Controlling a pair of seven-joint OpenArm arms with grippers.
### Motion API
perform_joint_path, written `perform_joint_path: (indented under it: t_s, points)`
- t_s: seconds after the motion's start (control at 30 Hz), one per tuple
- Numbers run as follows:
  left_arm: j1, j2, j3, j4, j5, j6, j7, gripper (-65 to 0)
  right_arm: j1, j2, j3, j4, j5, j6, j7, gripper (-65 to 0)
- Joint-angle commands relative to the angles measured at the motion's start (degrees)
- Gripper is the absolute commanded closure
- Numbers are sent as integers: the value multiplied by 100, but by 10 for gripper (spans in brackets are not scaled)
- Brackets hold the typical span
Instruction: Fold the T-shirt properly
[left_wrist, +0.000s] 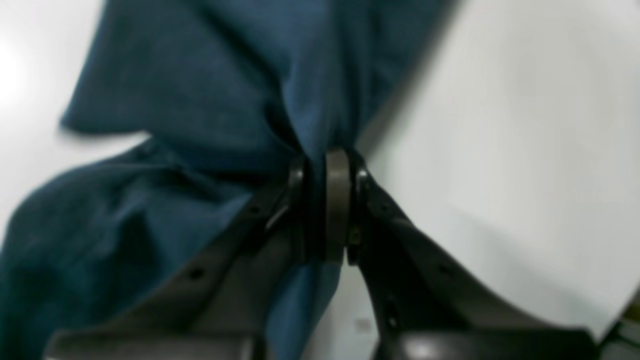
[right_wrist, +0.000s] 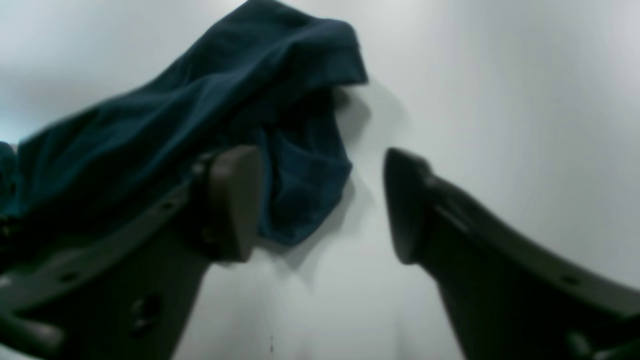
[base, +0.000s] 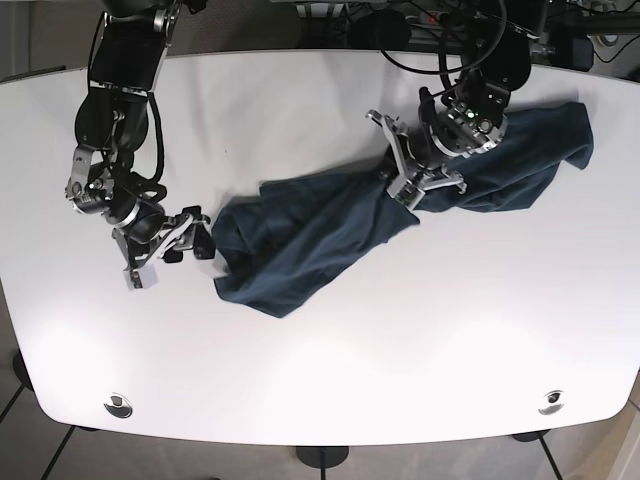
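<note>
The dark blue T-shirt lies crumpled in a long diagonal band on the white table, from lower left to upper right. My left gripper is shut on a bunched fold near the shirt's middle; the left wrist view shows the fingertips pinching the cloth with fabric hanging on both sides. My right gripper is open at the shirt's lower left end. In the right wrist view the right gripper holds nothing, and the shirt's edge lies just beyond its left finger.
Cables and equipment crowd the table's back edge. Two round fittings sit near the front corners. Bare white tabletop surrounds the shirt in front and at the back left.
</note>
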Motion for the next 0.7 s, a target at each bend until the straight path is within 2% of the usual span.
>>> perform_joint_path:
  t_s: [0.03,0.13,0.23,0.33,0.4,0.57,0.63,0.7]
  points:
    - [-65,5,-200,275,-69,-3,180,-147,93,51,23,-10,95,28,159,-417]
    - [-82,93,-596,503,-69,-12,303,-312,119,60,23,-371,95,28,150,-396]
    - [-126,189,-974,776,-69,-29,312,-328,84,51,23,-591,104,28,142,-393]
    - [-311,189,-1018,952,-78,-38,320,-326,93,42,23,-977,139,28,150,-393]
    - [-320,207,-1413,1083,-140,-38,320,-326,128,42,23,-1285,148,28,159,-393]
    - [-320,242,-2547,1092,-1212,-38,320,-328,260,-195,23,-1505,104,28,168,-393]
    - [-293,242,-3189,1075,-1766,-38,329,-329,436,-213,5,-1804,139,28,168,-392]
    - [-276,242,-3769,1040,-2223,-38,329,-329,559,-354,32,-2023,104,28,203,-382]
